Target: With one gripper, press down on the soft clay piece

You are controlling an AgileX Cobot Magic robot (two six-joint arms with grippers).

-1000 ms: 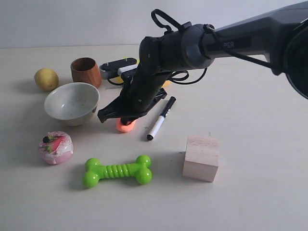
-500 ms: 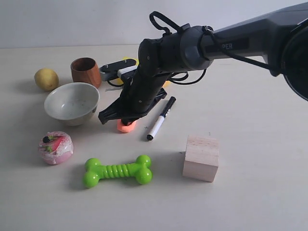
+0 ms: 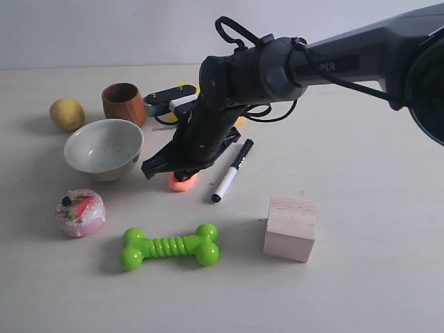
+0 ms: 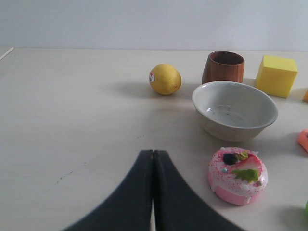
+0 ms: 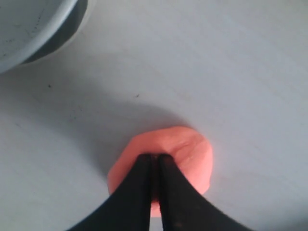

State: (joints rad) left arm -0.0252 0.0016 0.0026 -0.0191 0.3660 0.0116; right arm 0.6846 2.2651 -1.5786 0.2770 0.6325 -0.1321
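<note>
Soft clay piece [image 5: 190, 156], flattish oval, lies crosswise under right pincer [image 5: 154, 158].

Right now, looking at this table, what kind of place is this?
Likely a robot test bench, not a home: a plain pale tabletop against a blank wall, with unrelated props scattered on it: a green bone toy, a wooden block, a toy cake.

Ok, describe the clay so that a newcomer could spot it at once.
Find the big black arm. Its shut pincer touches the clay, which lies between the bowl and the marker. It is the only small, matte salmon-orange lump, smaller and plainer than the pink cake.
</note>
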